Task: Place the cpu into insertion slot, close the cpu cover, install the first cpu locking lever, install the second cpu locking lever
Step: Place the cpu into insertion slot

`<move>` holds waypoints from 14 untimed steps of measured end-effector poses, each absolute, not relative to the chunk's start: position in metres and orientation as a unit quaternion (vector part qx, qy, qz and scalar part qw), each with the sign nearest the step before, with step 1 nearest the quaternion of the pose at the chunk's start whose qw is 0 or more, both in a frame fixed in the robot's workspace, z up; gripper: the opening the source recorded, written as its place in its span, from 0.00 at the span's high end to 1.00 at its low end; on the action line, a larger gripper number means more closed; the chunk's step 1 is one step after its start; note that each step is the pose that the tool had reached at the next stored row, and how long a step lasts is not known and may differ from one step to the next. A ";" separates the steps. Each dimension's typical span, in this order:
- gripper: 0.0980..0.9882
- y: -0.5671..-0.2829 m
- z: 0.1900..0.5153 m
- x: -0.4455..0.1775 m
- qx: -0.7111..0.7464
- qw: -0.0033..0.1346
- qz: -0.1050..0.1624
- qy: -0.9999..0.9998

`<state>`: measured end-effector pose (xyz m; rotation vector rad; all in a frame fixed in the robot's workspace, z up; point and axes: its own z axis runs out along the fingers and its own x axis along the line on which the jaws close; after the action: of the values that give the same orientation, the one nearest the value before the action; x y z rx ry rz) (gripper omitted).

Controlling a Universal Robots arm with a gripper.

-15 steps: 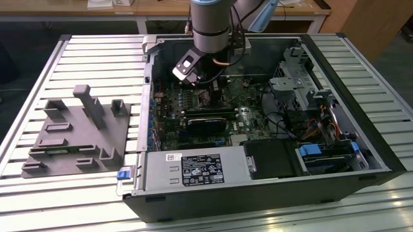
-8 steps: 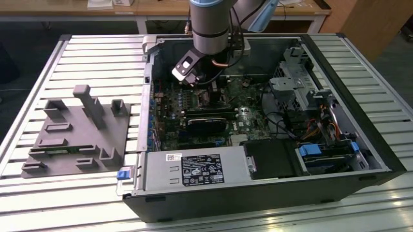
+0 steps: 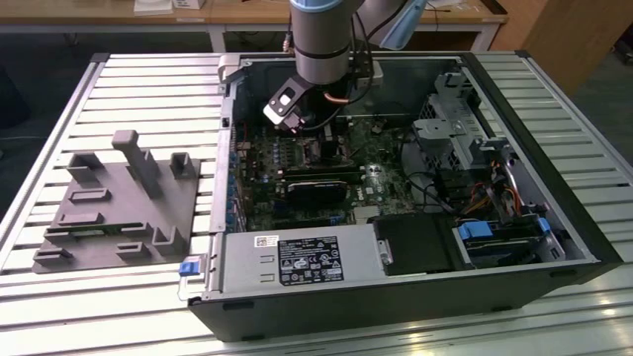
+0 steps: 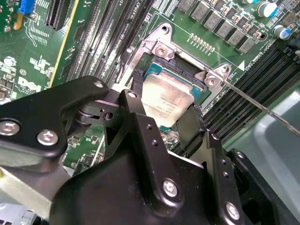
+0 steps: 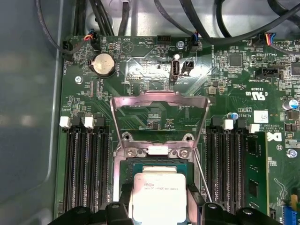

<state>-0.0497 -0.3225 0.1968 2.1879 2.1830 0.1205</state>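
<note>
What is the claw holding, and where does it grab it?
The claw holds the cpu, pinched by two opposite edges, just over the insertion slot.

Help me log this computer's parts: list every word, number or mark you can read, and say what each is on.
Nothing here is clear enough to quote.
Chip: faint print on its metal top, too small to read.
Green board: white lettering in many spots, too small to read.
Large label on the silver box: rows of print and marks, blurred.
Small white sticker beside it: blurred.
</note>
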 end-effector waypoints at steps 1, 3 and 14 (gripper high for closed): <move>0.51 -0.322 0.196 -0.050 0.707 0.024 0.039 0.706; 0.51 -0.322 0.195 -0.050 0.707 0.024 0.039 0.706; 0.51 -0.322 0.194 -0.050 0.707 0.024 0.039 0.706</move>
<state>-0.0497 -0.3217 0.1938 2.1879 2.1829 0.1204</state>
